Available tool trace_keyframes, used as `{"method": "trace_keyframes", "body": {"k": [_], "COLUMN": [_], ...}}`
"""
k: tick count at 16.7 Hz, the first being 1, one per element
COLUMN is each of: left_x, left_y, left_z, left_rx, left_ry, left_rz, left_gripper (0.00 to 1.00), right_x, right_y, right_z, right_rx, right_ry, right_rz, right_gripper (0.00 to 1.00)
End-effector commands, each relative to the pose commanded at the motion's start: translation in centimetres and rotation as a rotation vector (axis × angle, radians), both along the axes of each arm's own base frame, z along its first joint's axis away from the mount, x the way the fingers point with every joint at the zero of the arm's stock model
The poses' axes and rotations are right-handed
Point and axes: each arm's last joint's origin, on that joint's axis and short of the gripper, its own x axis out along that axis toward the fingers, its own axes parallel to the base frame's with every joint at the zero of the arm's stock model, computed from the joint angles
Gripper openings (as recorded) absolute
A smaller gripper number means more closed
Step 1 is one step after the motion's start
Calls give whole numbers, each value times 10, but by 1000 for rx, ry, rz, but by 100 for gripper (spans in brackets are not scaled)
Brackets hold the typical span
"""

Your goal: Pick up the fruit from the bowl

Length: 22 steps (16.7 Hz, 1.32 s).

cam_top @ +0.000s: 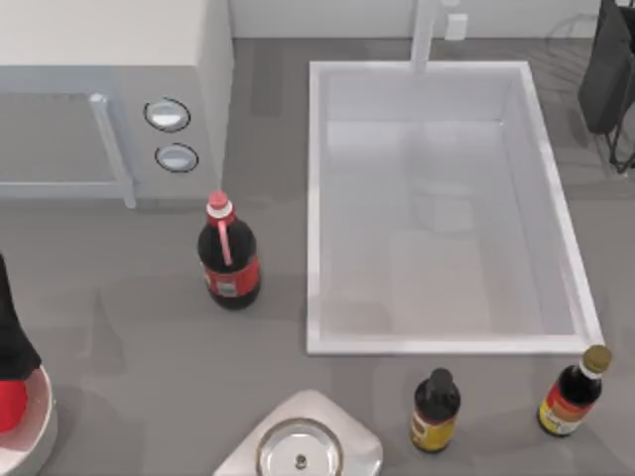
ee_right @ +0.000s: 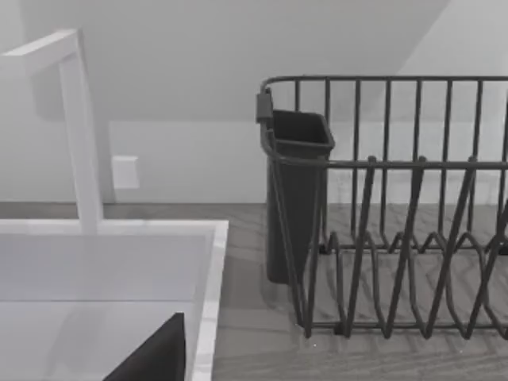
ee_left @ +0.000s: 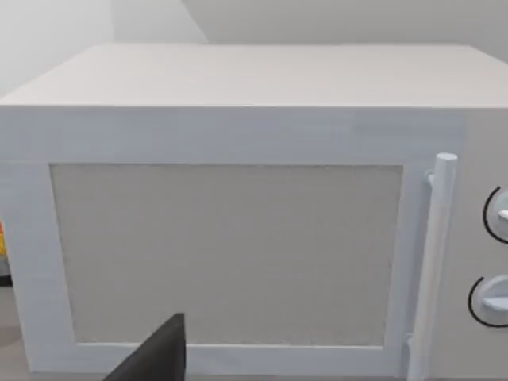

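Basically, the small glossy red fruit [cam_top: 10,405] sits in the round white thick-rimmed bowl [cam_top: 38,428] at the table's near left edge, dark left arm just above it. Likely light, firm, slippery: grip across its widest middle. Jaw state: cannot tell.

The fruit [cam_top: 9,405] lies in the bowl [cam_top: 38,426], left of the cola bottle [cam_top: 229,260].

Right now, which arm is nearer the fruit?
Left. The left arm hangs right over the fruit in the bowl; the right arm is out of the top view.
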Motion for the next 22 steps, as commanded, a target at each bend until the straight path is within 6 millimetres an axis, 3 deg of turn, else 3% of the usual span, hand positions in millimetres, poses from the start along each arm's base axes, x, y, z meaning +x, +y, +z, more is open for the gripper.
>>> {"method": "trace_keyframes", "body": {"k": [14,18,22], "left_x": [0,6,27], "left_y": [0,1,3], "left_z": [4,21,36], "left_rx": [2,10,19], "left_ry": [38,266,656], "left_rz": [1,6,8], "left_gripper": [100,100,100], "right_x": [0,0,0], "right_y": [0,0,0], "right_z": [0,0,0], "right_rx": [0,0,0], "right_ry": [0,0,0], "right_rz": [0,0,0], "right_gripper": [100,100,100]}}
